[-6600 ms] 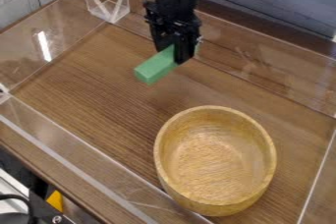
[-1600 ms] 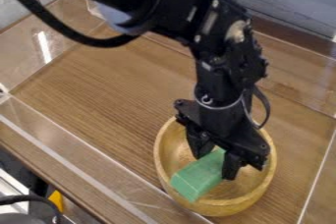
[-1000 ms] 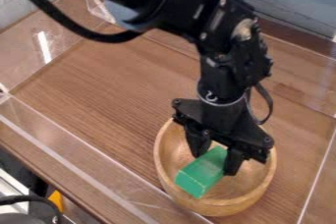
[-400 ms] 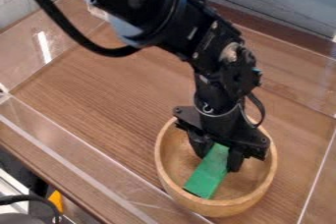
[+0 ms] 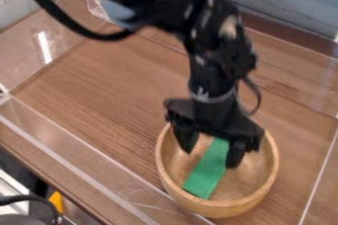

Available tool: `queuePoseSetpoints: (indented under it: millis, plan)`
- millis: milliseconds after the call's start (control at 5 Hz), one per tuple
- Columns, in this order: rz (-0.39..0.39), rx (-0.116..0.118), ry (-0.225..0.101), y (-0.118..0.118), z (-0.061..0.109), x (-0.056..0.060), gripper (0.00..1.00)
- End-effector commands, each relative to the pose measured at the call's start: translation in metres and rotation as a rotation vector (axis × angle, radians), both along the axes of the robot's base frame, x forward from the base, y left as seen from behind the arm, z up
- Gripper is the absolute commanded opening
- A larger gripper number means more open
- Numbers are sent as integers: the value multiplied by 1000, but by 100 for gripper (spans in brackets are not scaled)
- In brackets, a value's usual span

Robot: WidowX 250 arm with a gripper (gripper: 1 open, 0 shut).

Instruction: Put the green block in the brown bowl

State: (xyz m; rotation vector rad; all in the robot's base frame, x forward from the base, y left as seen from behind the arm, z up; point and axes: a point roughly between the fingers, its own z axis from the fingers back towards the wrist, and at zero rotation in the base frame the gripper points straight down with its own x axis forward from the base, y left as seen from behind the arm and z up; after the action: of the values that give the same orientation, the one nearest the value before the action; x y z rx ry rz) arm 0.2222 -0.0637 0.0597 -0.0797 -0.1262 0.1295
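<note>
Wood-grain tabletop carries the bowl (image 5: 169, 160). Inside it the block (image 5: 207, 174) lies slanted; the gripper (image 5: 211, 147) above has its jaws spread, seemingly clear of the block, though motion blur obscures contact.

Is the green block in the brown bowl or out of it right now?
In. The green block lies slanted inside the brown bowl, below the gripper, whose fingers spread wide on either side.

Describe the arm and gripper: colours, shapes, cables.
The arm is glossy black, built of bulky rounded segments. A thin black cable loops beside the wrist. The gripper is black too, with two blocky fingers spreading from a narrow neck. No markings are legible.
</note>
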Motion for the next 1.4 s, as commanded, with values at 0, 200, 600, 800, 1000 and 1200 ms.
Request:
queuePoseSetpoints:
  millis: [0,200,600,800,1000,1200]
  plan:
    - [33,-23,-66,9,41,18,100]
    - [84,-29,-80,18,46,26,100]
    - [153,-12,-79,23,23,30,100]
    - [167,-6,-77,24,7,27,100]
    - [197,-4,-73,30,2,23,100]
    - [222,-4,-67,33,-1,17,100]
